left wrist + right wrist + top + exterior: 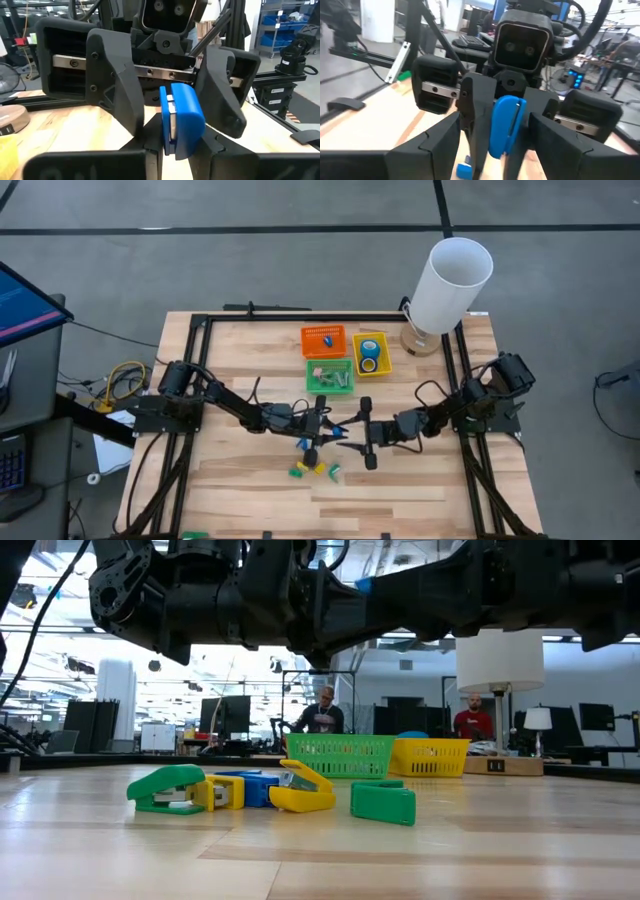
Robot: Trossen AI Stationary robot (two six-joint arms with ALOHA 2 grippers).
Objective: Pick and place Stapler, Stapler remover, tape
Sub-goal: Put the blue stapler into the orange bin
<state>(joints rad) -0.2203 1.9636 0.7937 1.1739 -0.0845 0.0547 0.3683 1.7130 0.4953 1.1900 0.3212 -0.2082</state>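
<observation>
- We see the wooden worktop point(400, 490) under both arms, which meet over its middle.
- Beyond the end effectors, at the worktop's far edge, stands a tall white cylinder point(452, 282) on a round wooden base.
- Also on the far side of both end effectors sit three small baskets: an orange basket point(323, 340), a green basket point(329, 375) nearest the end effectors, and a yellow basket point(370, 353) beside it.
- The tape point(369, 355), two blue rings, lies inside the yellow basket, well apart from both end effectors.
- The left end effector point(328, 427) hangs above the worktop with its fingers clamped on a small blue stapler point(180, 120), which stands upright between them.
- The right end effector point(356, 430) faces the left one, just beside it; its fingers point(475, 120) stand apart on either side of the same blue stapler, and we cannot tell whether they touch it.
- Just below and on the near side of the two end effectors lies a cluster of little staplers on the worktop: a green stapler point(168, 789), a yellow stapler point(303, 791) and another green piece point(384, 802), with a blue one point(250, 788) between the first two.
- In the low view, two people point(322, 710) sit in the room far behind the worktop.
</observation>
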